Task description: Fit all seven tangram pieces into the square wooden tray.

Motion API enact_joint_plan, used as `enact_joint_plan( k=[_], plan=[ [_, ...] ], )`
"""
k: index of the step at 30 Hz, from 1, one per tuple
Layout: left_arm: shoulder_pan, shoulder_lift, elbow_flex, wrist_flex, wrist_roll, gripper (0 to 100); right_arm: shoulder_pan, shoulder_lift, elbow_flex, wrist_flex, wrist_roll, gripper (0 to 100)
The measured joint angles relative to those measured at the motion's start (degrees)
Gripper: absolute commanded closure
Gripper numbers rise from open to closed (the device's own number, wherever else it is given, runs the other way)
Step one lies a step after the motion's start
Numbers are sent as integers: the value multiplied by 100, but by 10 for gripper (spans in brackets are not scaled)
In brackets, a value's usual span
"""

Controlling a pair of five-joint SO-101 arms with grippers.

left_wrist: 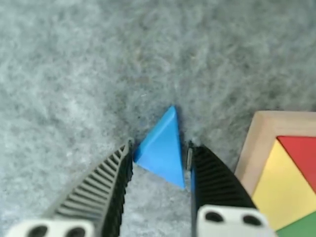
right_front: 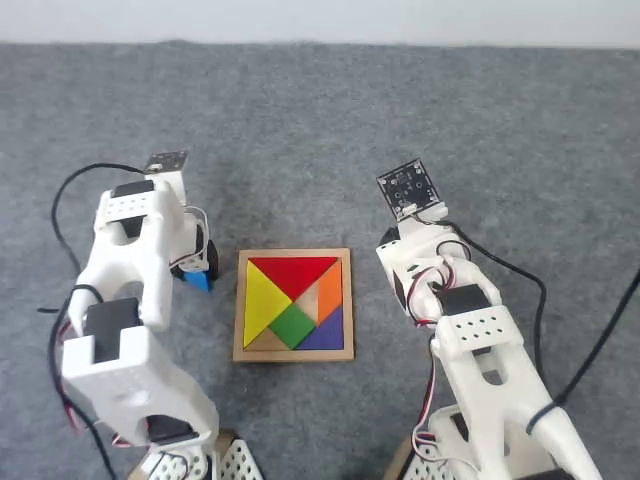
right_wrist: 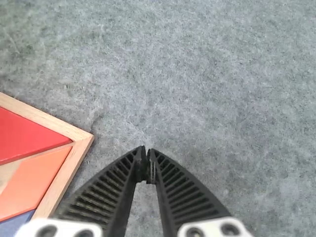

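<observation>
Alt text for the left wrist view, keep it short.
The left pincer grips a blue triangle from both sides, on a grey mat. Beside it is a corner of the wooden tray, holding a red piece, a yellow piece and a green piece.

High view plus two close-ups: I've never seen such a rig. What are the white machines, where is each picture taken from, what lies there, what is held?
Those are two small robot arms, the left arm and the right arm, each ending in a two-fingered gripper. The high view looks down from a fixed camera; each close-up comes from a camera on one arm's wrist. On the grey carpet lies a square wooden tray holding coloured puzzle pieces. The left gripper pinches a blue triangle on the carpet beside the tray. The right gripper is shut and empty, near a tray corner.
</observation>
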Motion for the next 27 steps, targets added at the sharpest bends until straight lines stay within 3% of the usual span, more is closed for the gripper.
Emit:
enact_joint_plan(
  k=[27],
  plan=[
    [70, 0, 9, 53, 44, 910, 0, 0, 0, 0, 0, 991]
  ],
)
